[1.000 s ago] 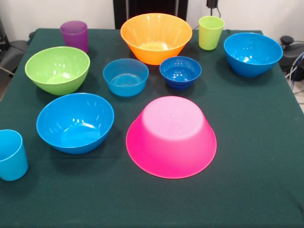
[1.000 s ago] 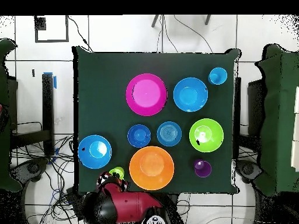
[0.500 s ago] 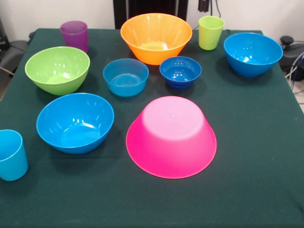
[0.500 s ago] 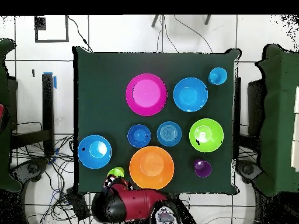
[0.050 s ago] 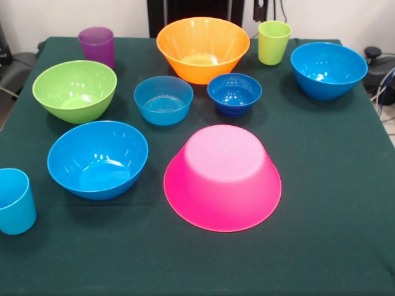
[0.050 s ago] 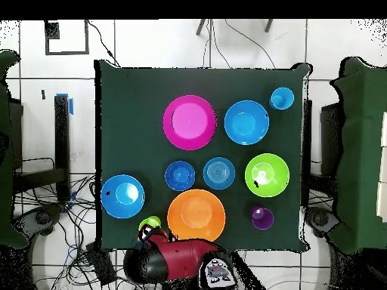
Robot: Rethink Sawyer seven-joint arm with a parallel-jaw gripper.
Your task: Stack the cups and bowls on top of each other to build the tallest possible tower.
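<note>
Only the arm (image 6: 178, 260) has shifted behind the yellow-green cup (image 5: 274, 42); claw's opening cannot be told

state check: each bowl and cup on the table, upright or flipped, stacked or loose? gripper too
big pink bowl: upside down, loose
big orange bowl: upright, empty, loose
green bowl: upright, empty
two medium blue bowls: upright, empty
small light-blue bowl: upright
small dark-blue bowl: upright
purple cup, yellow-green cup, light blue cup: upright, unstacked
gripper: near the yellow-green cup, open or shut unclear
</note>
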